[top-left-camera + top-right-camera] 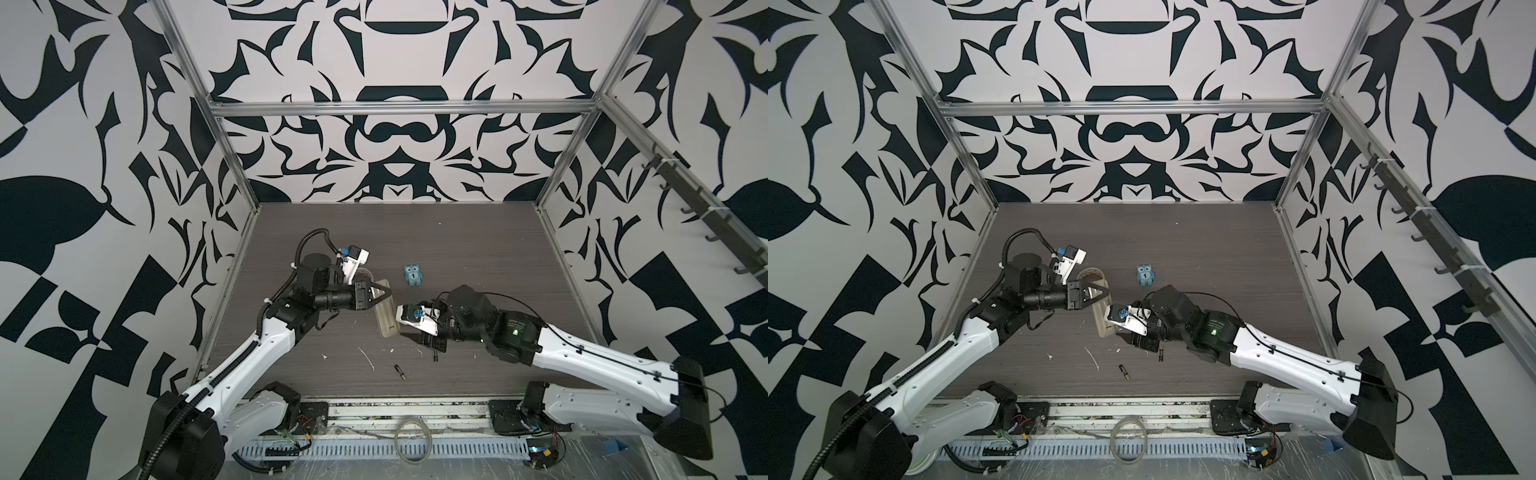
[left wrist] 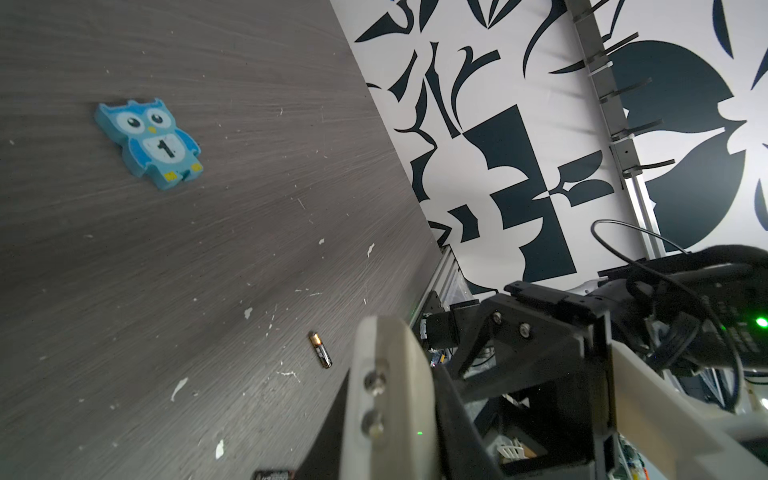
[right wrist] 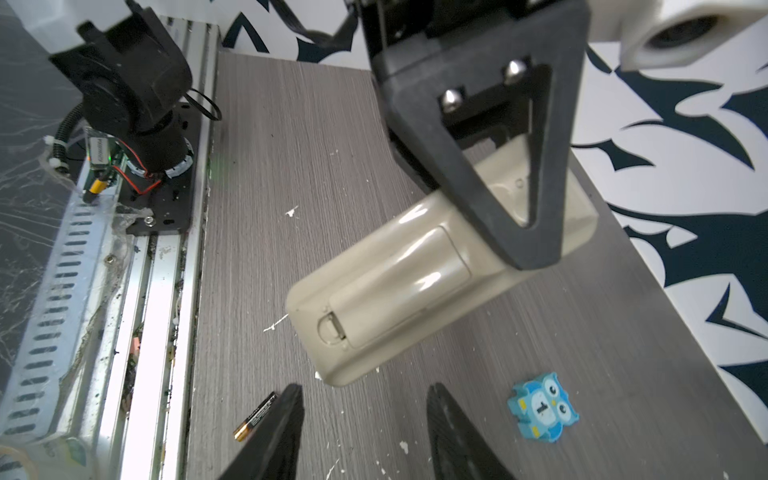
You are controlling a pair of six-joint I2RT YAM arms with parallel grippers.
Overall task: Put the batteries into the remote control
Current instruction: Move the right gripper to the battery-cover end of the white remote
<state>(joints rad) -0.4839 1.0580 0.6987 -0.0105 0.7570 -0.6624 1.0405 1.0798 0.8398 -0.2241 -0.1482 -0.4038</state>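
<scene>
Right wrist view: slim beige plastic remote control (image 3: 415,220), back face up, appears lifted off the grey wood-grain tabletop (image 3: 291,145). The left gripper (image 3: 534,247) is clenched across its far end. Its battery cover (image 3: 403,286) looks seated, with the latch tab (image 3: 331,328) towards the right gripper (image 3: 361,428), whose jaws stand apart, empty. One slim black battery (image 3: 254,422) with a brass end lies on the tabletop just beside it.

Step judged: opening the compartment. Next move likely calls for catching the tab and lifting the cover without twisting the remote loose.
</scene>
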